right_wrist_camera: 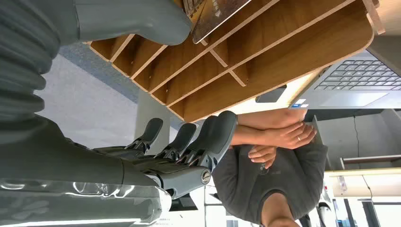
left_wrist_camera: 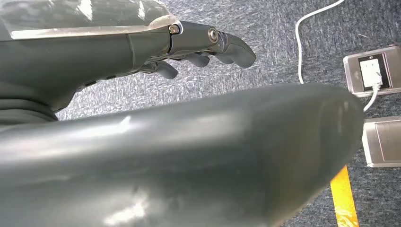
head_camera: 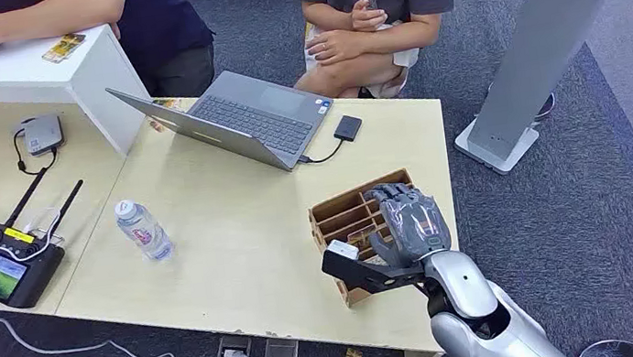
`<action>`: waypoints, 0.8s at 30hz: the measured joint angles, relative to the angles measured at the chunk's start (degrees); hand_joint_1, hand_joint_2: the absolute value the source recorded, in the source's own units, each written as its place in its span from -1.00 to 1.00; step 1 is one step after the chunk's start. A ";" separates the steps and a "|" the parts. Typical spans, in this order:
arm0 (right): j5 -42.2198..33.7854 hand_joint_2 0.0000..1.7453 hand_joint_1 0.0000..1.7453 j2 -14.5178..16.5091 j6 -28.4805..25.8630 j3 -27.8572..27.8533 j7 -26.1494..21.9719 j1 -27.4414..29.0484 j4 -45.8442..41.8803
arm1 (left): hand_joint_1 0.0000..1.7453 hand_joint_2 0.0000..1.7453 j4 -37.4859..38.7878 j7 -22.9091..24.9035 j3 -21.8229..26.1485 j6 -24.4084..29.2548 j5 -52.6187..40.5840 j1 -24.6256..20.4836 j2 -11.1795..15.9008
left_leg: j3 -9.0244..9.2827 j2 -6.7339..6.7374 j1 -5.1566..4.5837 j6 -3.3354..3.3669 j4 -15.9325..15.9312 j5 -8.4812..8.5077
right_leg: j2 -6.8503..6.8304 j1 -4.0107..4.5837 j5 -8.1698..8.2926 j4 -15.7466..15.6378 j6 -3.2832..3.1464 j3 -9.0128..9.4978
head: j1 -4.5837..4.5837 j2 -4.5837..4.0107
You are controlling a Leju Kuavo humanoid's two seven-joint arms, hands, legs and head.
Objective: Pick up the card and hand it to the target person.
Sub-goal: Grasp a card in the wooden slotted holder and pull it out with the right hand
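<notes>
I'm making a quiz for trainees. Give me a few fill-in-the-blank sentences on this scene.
1. The right hand hovers over the wooden ____ on the table.
2. The water bottle on the table stands ____.
3. The open laptop has a cable to a small ____ box.

Missing: organizer; upright; black
</notes>
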 joint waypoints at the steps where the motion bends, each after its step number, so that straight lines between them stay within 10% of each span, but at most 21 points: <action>1: 0.00 1.00 -0.25 -0.02 0.01 0.01 -0.04 0.00 0.01 | -1.00 -1.00 0.00 0.00 0.00 0.00 0.02 0.00 0.00 | 0.00 0.00 0.00 0.00 0.00 0.00 | 0.00 0.00 0.00 0.00 0.00 0.00 | 0.00 0.00; 24: -4.77 1.00 -0.20 0.77 -0.55 1.20 -3.70 -0.28 2.81 | -1.00 -1.00 -0.24 0.15 0.01 0.26 0.35 -0.01 0.02 | -0.02 -0.01 0.00 0.00 0.00 0.00 | -0.01 0.00 0.00 0.00 0.00 0.01 | 0.00 0.00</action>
